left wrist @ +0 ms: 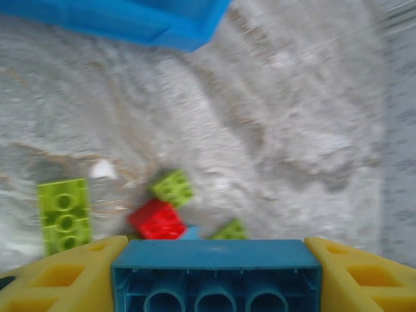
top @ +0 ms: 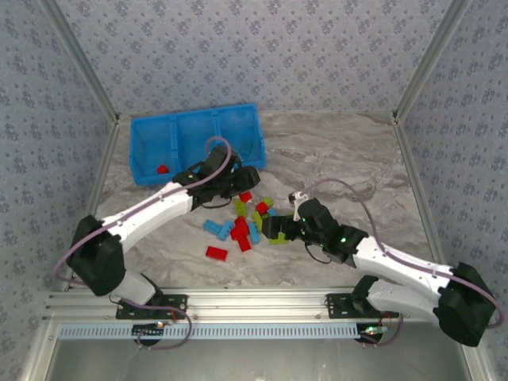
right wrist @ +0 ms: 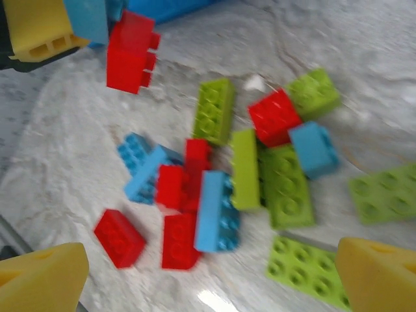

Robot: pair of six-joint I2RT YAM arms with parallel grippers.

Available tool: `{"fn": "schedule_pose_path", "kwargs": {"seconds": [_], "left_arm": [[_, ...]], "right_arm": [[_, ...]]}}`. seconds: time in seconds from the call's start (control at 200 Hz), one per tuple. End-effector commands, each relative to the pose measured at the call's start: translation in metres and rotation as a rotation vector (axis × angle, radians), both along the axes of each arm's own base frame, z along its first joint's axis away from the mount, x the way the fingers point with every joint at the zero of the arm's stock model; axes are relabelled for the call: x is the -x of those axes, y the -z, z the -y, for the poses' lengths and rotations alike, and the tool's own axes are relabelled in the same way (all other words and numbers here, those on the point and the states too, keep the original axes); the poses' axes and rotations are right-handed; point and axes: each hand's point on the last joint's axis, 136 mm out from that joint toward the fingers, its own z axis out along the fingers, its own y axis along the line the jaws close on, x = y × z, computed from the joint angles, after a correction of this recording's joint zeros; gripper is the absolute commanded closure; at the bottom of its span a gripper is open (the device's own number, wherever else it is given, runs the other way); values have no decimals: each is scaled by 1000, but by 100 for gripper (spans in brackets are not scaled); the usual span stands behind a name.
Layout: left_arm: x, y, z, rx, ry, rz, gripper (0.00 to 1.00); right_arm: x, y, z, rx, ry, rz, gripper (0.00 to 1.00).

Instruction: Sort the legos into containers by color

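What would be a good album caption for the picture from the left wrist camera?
Left pincer clamps a light blue brick over lime bricks and a red brick, blue bin ahead.

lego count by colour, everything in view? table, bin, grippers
red legos: 7 (5 on the table, 1 hanging from the brick in the left gripper, 1 in the bin)
light blue legos: 6 (4 on the table, 1 in the left gripper, 1 in the bin)
lime green legos: 6, all on the table
Total: 19. The views are blurred, so the touching red ones may be off by one.
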Motion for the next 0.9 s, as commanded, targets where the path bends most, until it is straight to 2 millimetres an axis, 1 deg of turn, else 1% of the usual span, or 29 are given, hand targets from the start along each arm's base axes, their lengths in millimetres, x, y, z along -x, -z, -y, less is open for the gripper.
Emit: {"fn": "schedule_pose_path", "kwargs": {"seconds": [0.0,0.065,0.135,0.18,0.28,0.395,0.525,0.615,0.785,0.839,0.894], "left_arm": [[0,-39,17,210,-39,-27,56],[3,-44,20,252,-49,-51,56],[6,-46,20,281,-64,-82,56],[8,-49,21,296,-65,-90,55],[13,-53,20,316,-72,-103,55],[17,-56,20,345,-79,-124,55],[20,-56,24,381,-73,-151,54],[22,-56,26,400,-64,-164,54],[21,-53,25,401,-71,-172,54],[18,-54,22,396,-76,-157,54],[12,-55,17,372,-93,-133,54]], "right_arm": [[-17,-60,-30,-215,-35,149,0],[-22,-64,-34,-218,-33,180,0],[-29,-71,-37,-222,-36,218,4],[-34,-73,-39,-224,-36,229,10],[-46,-75,-40,-234,-21,239,26],[-56,-74,-41,-233,-21,228,38],[-60,-74,-48,-236,-46,229,47],[-62,-73,-48,-233,-46,227,55],[-62,-74,-41,-223,-24,227,80],[-61,-73,-36,-211,-6,226,82],[-58,-69,-29,-165,-7,241,82]]}}
